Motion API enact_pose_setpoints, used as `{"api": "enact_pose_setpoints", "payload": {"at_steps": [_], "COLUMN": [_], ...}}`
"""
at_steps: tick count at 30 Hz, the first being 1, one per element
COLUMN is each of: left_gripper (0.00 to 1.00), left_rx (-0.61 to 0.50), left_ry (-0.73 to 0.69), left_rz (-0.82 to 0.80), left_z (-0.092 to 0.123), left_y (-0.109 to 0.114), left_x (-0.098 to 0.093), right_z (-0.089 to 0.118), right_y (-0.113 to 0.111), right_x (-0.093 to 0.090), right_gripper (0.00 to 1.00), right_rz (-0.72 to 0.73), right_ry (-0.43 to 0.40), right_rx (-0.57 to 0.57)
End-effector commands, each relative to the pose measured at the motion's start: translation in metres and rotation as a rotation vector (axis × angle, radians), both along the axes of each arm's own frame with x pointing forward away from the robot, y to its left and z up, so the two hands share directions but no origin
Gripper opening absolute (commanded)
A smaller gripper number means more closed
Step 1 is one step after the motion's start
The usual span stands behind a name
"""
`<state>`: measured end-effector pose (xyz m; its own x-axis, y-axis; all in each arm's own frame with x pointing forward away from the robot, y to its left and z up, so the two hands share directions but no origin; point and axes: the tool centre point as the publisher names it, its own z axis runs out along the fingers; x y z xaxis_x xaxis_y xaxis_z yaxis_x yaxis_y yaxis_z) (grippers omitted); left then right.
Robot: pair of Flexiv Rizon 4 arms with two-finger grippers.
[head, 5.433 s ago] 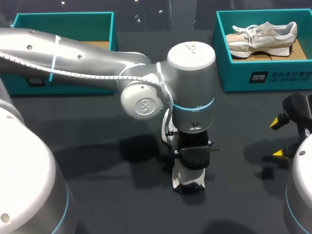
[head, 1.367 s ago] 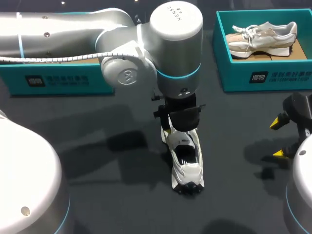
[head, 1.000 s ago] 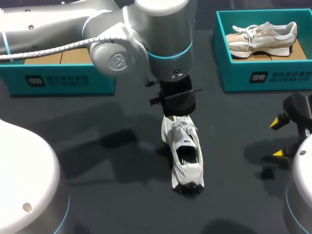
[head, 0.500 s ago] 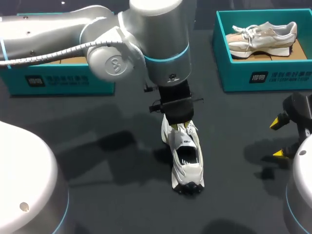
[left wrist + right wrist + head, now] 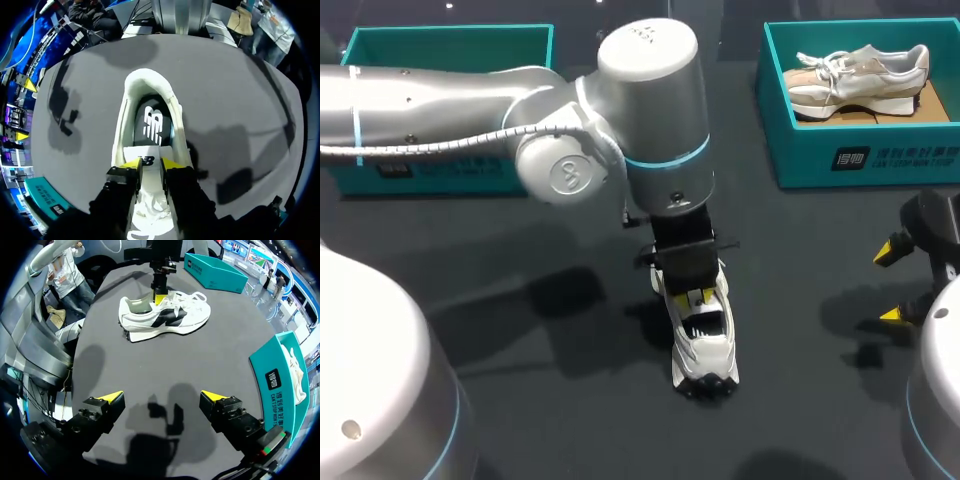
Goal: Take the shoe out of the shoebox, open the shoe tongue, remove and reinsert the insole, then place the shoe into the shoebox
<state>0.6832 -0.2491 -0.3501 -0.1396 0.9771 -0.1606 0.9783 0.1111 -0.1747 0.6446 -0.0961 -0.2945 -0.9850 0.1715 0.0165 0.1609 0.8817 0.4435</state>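
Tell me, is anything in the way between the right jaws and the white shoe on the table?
Nothing visible. Only bare table lies between the open right jaws and the shoe. The left jaws pinch its tongue from above, at the shoe itself rather than in between.

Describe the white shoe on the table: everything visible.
The shoe is a white sneaker with a black side mark, white laces and a dark insole bearing a white logo. It stands upright on its sole on the dark table, heel toward the robot. The left hand grips its tongue.
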Motion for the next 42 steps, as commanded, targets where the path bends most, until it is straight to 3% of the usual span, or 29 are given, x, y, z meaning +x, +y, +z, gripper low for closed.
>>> {"api": "enact_pose_setpoints", "payload": {"at_steps": [1, 10, 21, 27, 31, 32, 33, 34, 37, 42], "left_gripper": [0.24, 0.26, 0.25, 0.3, 0.4, 0.56, 0.88, 1.0, 1.0, 1.0], "left_rx": [-0.009, -0.039, -0.018, -0.011, 0.009, 0.017, 0.01, 0.009, 0.019, 0.019], "left_ry": [-0.009, -0.04, -0.01, -0.034, -0.055, -0.04, -0.026, -0.008, 0.046, 0.046], "left_rz": [0.005, 0.007, 0.008, 0.025, 0.115, 0.147, 0.183, 0.235, 0.337, 0.337], "left_z": [-0.002, 0.023, 0.0, 0.028, 0.052, 0.057, 0.062, 0.067, 0.084, 0.084], "left_y": [-0.002, 0.0, -0.011, -0.001, 0.008, 0.01, 0.011, 0.013, 0.018, 0.018], "left_x": [-0.002, -0.004, -0.014, -0.023, -0.027, -0.029, -0.031, -0.033, -0.039, -0.039], "right_z": [0.001, 0.001, 0.001, 0.001, 0.001, 0.001, 0.001, 0.001, 0.001, 0.001], "right_y": [0.0, 0.0, 0.0, 0.0, 0.0, 0.0, 0.0, 0.0, 0.0, 0.0], "right_x": [-0.002, -0.002, -0.002, -0.002, -0.002, -0.002, -0.002, -0.002, -0.002, -0.002], "right_gripper": [1.0, 1.0, 1.0, 1.0, 1.0, 1.0, 1.0, 1.0, 1.0, 1.0], "right_rz": [-0.002, -0.002, -0.002, -0.002, -0.002, -0.002, -0.002, -0.002, -0.002, -0.002], "right_ry": [-0.001, -0.001, -0.001, -0.001, -0.001, -0.001, -0.001, -0.001, -0.001, -0.001], "right_rx": [-0.004, -0.004, -0.004, -0.004, -0.004, -0.004, -0.004, -0.004, -0.004, -0.004]}}
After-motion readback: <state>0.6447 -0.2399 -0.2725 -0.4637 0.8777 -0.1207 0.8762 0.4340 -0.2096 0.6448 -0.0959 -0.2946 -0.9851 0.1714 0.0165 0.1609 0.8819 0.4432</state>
